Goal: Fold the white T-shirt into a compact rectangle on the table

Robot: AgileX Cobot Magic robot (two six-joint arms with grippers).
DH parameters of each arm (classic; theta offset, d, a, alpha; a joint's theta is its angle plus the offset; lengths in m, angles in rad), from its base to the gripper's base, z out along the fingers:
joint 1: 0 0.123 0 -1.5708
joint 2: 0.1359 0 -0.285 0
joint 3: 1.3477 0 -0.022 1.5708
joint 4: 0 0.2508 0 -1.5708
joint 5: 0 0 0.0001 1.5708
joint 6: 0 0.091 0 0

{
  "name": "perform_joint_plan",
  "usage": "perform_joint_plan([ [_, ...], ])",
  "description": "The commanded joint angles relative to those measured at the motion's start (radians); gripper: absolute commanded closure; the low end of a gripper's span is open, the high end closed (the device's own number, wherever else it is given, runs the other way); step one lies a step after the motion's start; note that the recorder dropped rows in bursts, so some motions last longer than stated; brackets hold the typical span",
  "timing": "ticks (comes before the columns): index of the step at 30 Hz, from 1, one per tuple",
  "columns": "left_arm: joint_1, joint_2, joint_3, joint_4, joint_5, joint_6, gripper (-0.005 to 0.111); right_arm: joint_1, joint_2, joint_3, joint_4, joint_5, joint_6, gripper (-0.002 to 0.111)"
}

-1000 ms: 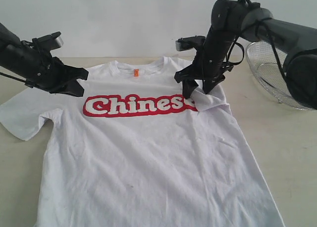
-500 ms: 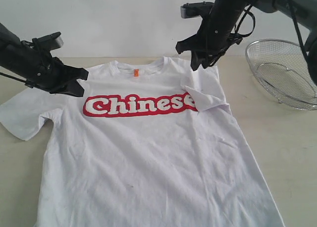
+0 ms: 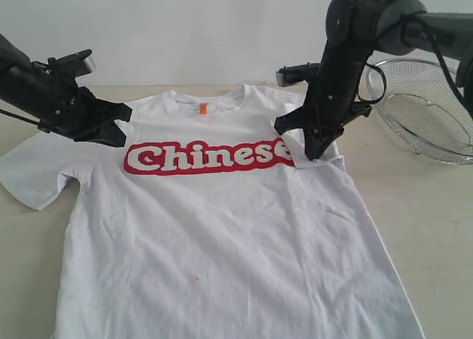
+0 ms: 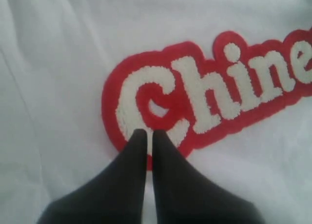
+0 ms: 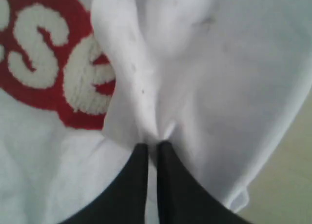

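Note:
The white T-shirt (image 3: 222, 235) lies face up on the table (image 3: 421, 213), the red "Chinese" lettering (image 3: 199, 158) across its chest. Its right sleeve (image 3: 334, 159) is folded inward over the end of the word. My right gripper (image 3: 314, 151) is down on that folded sleeve, shut, and the cloth puckers at its fingertips (image 5: 152, 145). My left gripper (image 3: 114, 131) hovers by the left shoulder, shut and empty, its tips (image 4: 146, 132) over the letter "C" (image 4: 146, 102). The left sleeve (image 3: 37, 173) lies spread flat.
A round wire-mesh basket (image 3: 421, 110) stands on the table at the back right, close behind the right arm. Bare tabletop runs along the shirt's right side and at the far left edge (image 3: 22, 265).
The right gripper, open over the folded sleeve a second ago, rose toward the back, shut, and has come down onto the sleeve again. The left arm has not moved.

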Motion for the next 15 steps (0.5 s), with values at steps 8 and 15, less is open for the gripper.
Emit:
perform_joint_plan([
  [8,-0.006,-0.01,0.005,-0.001,-0.007,-0.006,0.102,0.028,-0.054,0.0,-0.01,-0.002,-0.072,0.107],
  [15,-0.006,-0.01,0.005,-0.001,-0.007,-0.006,0.102,0.057,-0.017,0.0,0.004,-0.002,-0.114,0.074],
])
